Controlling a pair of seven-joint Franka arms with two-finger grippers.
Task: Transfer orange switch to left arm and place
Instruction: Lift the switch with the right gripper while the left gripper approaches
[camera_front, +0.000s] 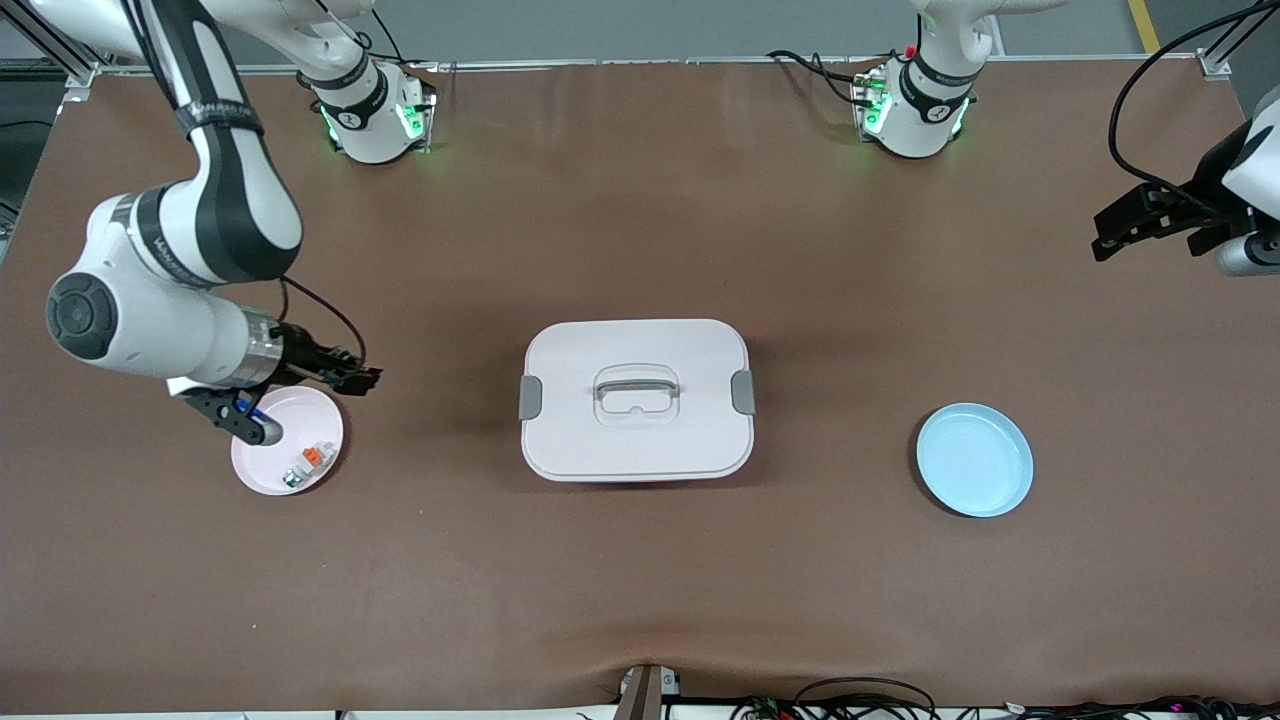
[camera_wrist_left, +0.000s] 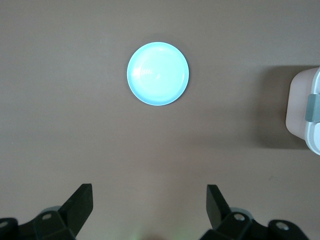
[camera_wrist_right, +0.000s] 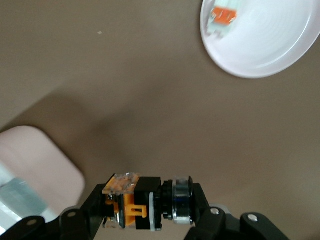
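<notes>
My right gripper (camera_front: 362, 378) is shut on the orange switch (camera_wrist_right: 142, 200), a small black part with an orange piece and a metal ring, held crosswise between the fingers (camera_wrist_right: 200, 200). The gripper hangs over the table at the edge of the pink plate (camera_front: 300, 412), on the side toward the box (camera_front: 637, 398). The white box with its grey handle and latches stands at the table's middle; its corner shows in the right wrist view (camera_wrist_right: 35, 165). My left gripper (camera_front: 1105, 235) is open and empty, raised over the left arm's end of the table, and it waits.
A small white-grey piece with an orange tab (camera_front: 312, 458) lies on the pink plate, also in the right wrist view (camera_wrist_right: 222, 17). A light blue plate (camera_front: 975, 459) lies toward the left arm's end, empty in the left wrist view (camera_wrist_left: 158, 73).
</notes>
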